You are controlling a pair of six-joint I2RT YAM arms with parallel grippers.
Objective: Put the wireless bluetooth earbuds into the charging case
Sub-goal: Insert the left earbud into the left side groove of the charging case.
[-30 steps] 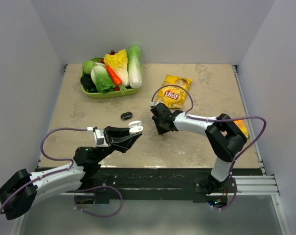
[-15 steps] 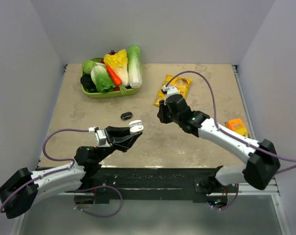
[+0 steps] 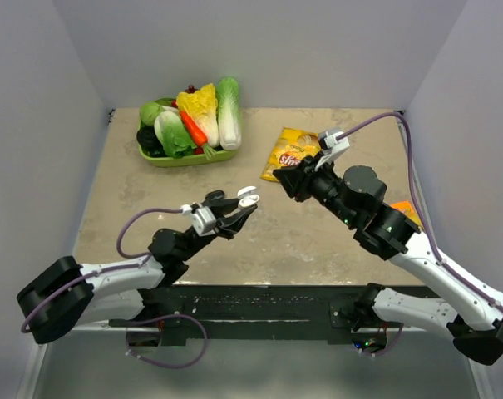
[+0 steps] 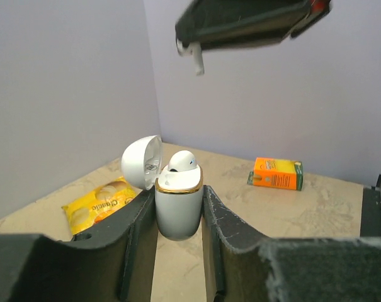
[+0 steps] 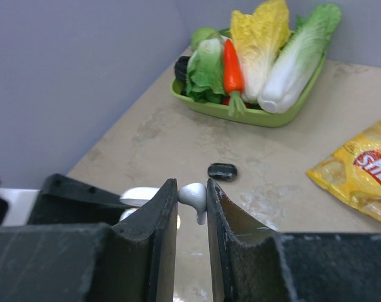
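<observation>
My left gripper point(image 3: 243, 208) is shut on a white charging case point(image 4: 179, 204) with a gold rim and holds it upright above the table. Its lid point(image 4: 142, 162) is open, and one white earbud point(image 4: 182, 161) sits in it. My right gripper point(image 3: 281, 183) is shut on a second white earbud point(image 5: 194, 195), stem down. It hangs in the air above and to the right of the case. In the left wrist view the right gripper point(image 4: 247, 22) shows at the top, with the earbud stem point(image 4: 193, 56) below it. The open case shows just behind my right fingers point(image 5: 140, 196).
A small dark rounded object point(image 5: 222, 170) lies on the table. A green tray point(image 3: 189, 158) of vegetables stands at the back left. A yellow chips bag point(image 3: 291, 154) lies mid-back and an orange box point(image 4: 275, 173) lies at the right.
My right arm has risen with the earbud. My left gripper has carried the open case back and to the right, toward the right gripper.
</observation>
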